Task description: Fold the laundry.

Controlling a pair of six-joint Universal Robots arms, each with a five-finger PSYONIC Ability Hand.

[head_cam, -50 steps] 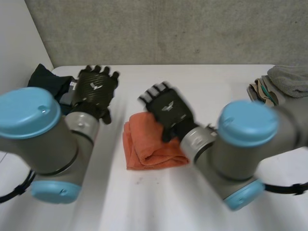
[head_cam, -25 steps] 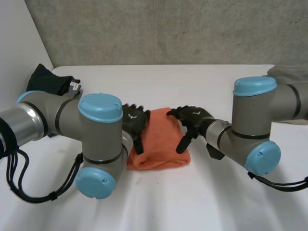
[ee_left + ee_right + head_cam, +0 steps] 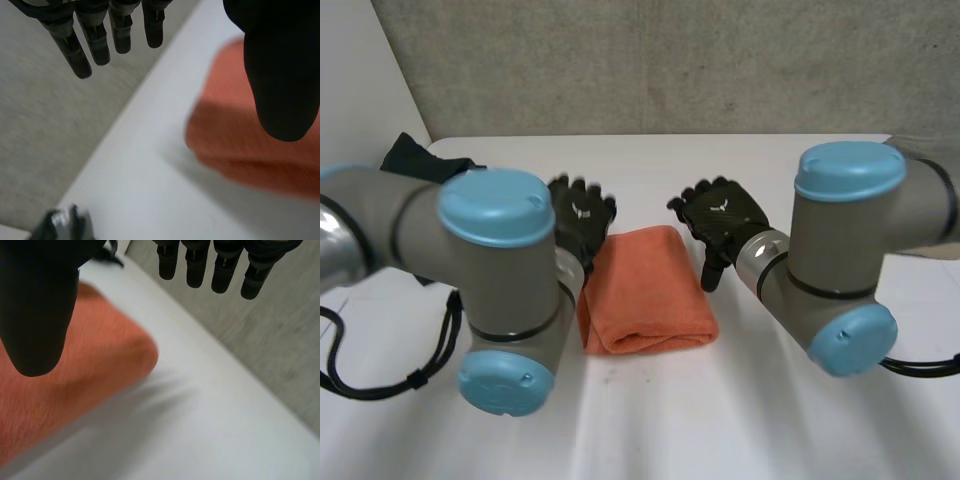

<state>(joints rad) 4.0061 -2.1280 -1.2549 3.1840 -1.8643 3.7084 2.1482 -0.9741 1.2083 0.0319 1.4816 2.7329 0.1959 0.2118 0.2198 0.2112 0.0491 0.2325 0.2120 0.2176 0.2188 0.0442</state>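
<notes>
**Workpiece.** The orange terry cloth (image 3: 645, 290) lies folded into a thick rectangle on the white worktop (image 3: 650, 420). It sits between the two robot hands and touches neither. Its layers are stacked evenly, and no loose corner sticks out.

**Change.** Half a second ago both robot hands were bearing on the cloth, one at each side edge, with fingers bent down onto it. Both have now lifted off and moved outward. The cloth has kept its shape and position since release.

**Left robot hand** (image 3: 582, 218). Released, with fingers straight and slightly spread, grasping nothing. The cloth is just beside it on the thumb side. In the left wrist view the cloth (image 3: 240, 145) lies below the thumb with a clear gap, and bare worktop lies under the fingertips.

**Right robot hand** (image 3: 725, 215). Released, with fingers relaxed and nothing held. In the right wrist view a rounded corner of the cloth (image 3: 75, 390) lies beneath the thumb, out of contact.

**Meaning for the task.** This piece has been released, but the fold cannot yet be treated as complete. A crumpled dark garment (image 3: 420, 160) lies well beyond the left robot hand, on the side away from the cloth. It is probably the next piece to be folded.
</notes>
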